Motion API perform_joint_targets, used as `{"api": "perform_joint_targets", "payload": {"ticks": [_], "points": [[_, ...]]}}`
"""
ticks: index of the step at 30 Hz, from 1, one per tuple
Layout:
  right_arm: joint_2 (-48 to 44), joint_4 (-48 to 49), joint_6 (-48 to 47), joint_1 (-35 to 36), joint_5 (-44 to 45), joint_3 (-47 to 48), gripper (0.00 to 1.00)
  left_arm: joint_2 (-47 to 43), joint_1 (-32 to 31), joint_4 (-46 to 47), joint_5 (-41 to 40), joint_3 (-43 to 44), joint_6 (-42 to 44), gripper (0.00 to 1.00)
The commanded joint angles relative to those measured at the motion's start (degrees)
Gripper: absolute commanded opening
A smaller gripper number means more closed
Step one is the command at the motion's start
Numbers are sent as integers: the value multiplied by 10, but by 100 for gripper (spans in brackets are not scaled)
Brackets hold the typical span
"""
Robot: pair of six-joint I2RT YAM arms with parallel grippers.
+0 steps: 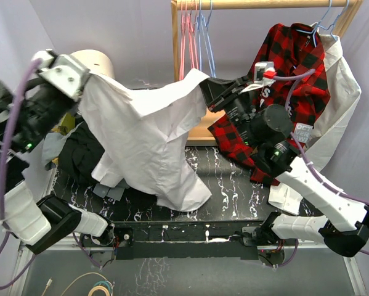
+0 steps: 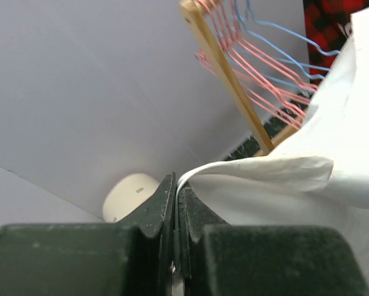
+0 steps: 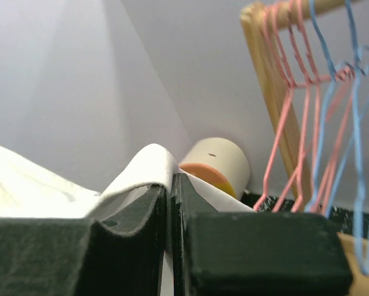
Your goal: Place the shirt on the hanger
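- Shirt (image 1: 147, 135), white: one edge is pinched in the left gripper (image 1: 85, 77), jaws fully closed on the thin cloth. The wrist view shows the fold running in between the pads.
- Right gripper (image 1: 206, 94) is clamped tight on the opposite edge, with a peak of cloth rising from its tips.
- The garment is stretched in the air between both arms. Its lower part hangs down to the black marbled table (image 1: 233, 179), beside a black garment (image 1: 79, 154).
- Wooden rack (image 1: 264, 4) behind: the rail carries pink hangers (image 1: 185, 37), with light blue hangers (image 1: 206, 43) just beside them.
- Further right on the rail: a red-and-black plaid shirt (image 1: 289, 68), with a second white garment (image 1: 341, 92) touching it.
- Cream cylinder (image 1: 95, 60) stands behind the left gripper.
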Motion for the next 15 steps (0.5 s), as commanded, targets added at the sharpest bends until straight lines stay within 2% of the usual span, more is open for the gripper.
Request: {"api": "perform_joint_targets", "payload": {"ticks": [1, 5, 8, 10, 15], "points": [[-32, 58, -75, 4, -90, 74, 8, -24, 36, 95, 42, 37, 0, 0], [-25, 59, -82, 4, -119, 121, 8, -25, 53, 111, 95, 65, -32, 0], [-32, 39, -61, 4, -96, 117, 8, -28, 64, 98, 124, 30, -52, 0], [-51, 25, -29, 4, -56, 61, 8, -50, 69, 86, 124, -61, -70, 0], [-126, -7, 174, 4, 32, -161, 8, -126, 88, 101, 176, -418, -96, 0]]}}
